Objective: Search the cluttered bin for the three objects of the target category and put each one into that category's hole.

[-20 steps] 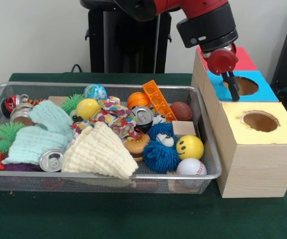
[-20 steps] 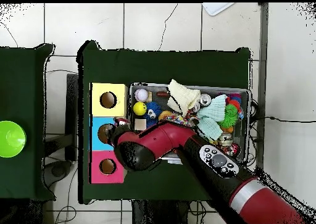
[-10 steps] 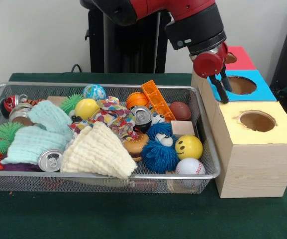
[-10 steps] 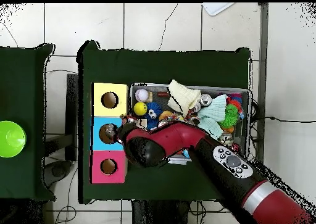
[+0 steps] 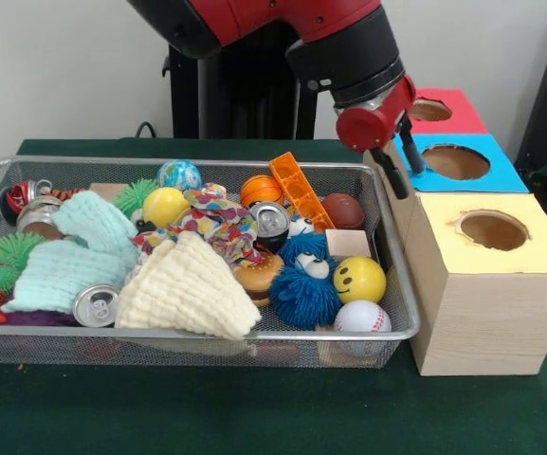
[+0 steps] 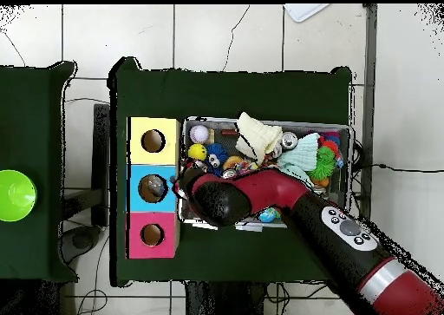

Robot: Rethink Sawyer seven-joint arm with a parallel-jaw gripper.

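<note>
From the front I see my gripper empty, fingers slightly spread, hanging over the bin's right rim beside the blue box. Overhead, the arm hides it; balls remain, including the baseball and smiley ball.

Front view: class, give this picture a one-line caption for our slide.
Sawyer's empty hand hangs between the cluttered wire bin and the wooden sorting box with its three holes.
</note>
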